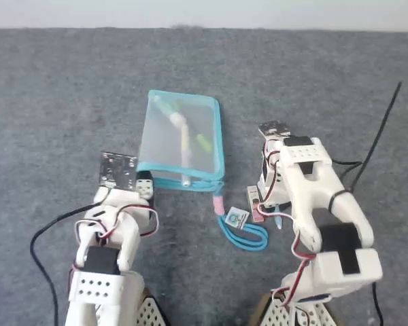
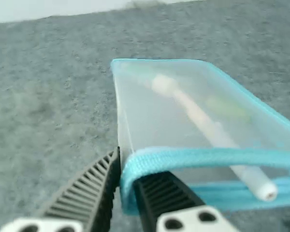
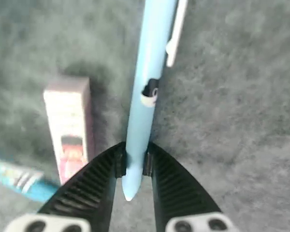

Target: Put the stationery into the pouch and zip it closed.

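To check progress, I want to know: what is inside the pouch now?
Through the translucent pouch wall, a white pen and a short green item show, lying inside. Anything beneath them is covered, so I cannot tell.

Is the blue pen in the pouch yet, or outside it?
Outside. The right gripper is shut on the blue pen, which lies beside the pink eraser and apart from the pouch.
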You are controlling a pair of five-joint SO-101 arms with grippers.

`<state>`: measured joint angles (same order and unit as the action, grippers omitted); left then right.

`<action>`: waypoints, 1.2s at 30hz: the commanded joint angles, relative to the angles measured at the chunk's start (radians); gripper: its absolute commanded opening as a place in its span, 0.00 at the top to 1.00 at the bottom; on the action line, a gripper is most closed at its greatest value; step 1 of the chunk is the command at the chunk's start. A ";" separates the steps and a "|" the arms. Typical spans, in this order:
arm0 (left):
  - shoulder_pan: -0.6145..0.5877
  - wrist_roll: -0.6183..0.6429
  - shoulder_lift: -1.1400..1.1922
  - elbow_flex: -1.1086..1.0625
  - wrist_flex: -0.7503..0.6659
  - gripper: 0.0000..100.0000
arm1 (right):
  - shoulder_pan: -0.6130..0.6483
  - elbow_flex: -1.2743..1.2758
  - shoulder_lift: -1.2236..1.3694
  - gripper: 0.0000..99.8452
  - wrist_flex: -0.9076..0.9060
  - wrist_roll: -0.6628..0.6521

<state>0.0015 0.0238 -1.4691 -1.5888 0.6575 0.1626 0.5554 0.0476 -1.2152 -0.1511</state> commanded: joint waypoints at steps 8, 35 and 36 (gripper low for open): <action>0.046 0.052 -0.011 0.018 -0.063 0.99 | -0.002 0.052 -0.556 0.99 -0.229 -0.193; 0.046 0.052 -0.009 0.015 -0.124 0.99 | 0.384 -0.003 -0.843 0.99 -0.533 -0.305; 0.046 0.052 -0.009 0.013 -0.124 0.99 | 0.381 -0.014 -0.843 0.99 -0.529 -0.292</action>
<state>0.0399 0.0606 -1.4691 -1.5919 0.5685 0.5386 0.6229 -0.7656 -1.7415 -0.4488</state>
